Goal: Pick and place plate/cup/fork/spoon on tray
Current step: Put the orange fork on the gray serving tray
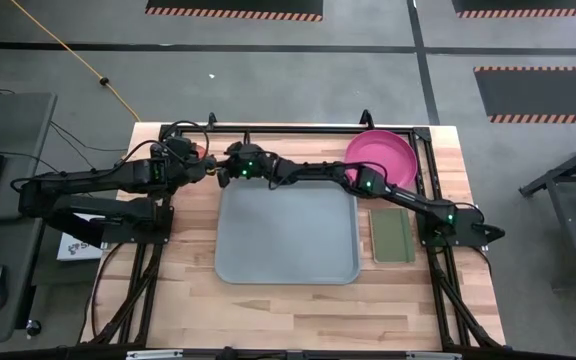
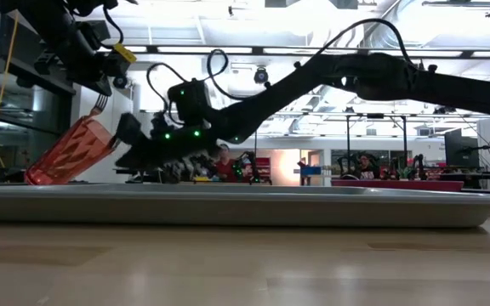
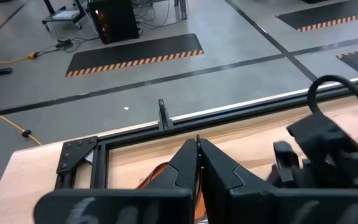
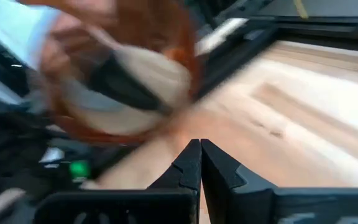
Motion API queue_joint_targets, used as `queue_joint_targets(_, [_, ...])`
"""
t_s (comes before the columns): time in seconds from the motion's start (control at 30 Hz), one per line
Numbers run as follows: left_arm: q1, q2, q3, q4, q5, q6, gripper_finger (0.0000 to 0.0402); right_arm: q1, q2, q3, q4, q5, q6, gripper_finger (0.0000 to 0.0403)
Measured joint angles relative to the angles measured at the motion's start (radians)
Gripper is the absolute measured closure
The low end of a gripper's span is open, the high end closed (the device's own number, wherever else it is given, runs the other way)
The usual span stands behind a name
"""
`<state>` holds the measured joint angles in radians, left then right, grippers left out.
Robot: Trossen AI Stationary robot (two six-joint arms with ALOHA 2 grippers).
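Red-orange see-through plastic is the thing to watch here: the cup (image 2: 65, 155) is tipped way over on its side, just off the tray's far left corner, mouth pointing toward the right gripper (image 4: 200, 147), which sits right in front of it with its fingers pressed fully together and nothing between them. The left gripper (image 3: 197, 144) is also pinched completely closed, parked over the same corner near the black frame rail (image 3: 241, 109); from the low view something like fork tines pokes up beside it, but I honestly can't tell whether it's holding that or anything at all. The tray (image 1: 286, 240) is bare in the middle of the wooden table (image 1: 268, 310), and the pink plate (image 1: 380, 157) sits off its far right corner, with a dark-green pad (image 1: 391, 235) beside the tray. My take: the cup is the step in hand. To do it well, I'd open the right fingers before moving in, pinch one side of the rim instead of shoving the cup, lift, turn it upright, then set it inside the tray's rim. Both arms are crowded together there, so go slow.
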<state>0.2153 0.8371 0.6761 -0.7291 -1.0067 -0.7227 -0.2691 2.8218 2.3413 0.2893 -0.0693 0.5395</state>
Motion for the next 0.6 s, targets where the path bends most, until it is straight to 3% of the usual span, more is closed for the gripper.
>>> queue_joint_targets(0.1, [0.0,0.0,0.0,0.0,0.004,0.0,0.0401,0.008,-0.002,0.0,0.032,-0.038,0.026,0.0403])
queue_joint_targets(0.6, [0.0,0.0,0.0,-0.004,0.042,0.108,0.0401,0.023,-0.002,0.0,0.14,-0.02,0.029,0.0403])
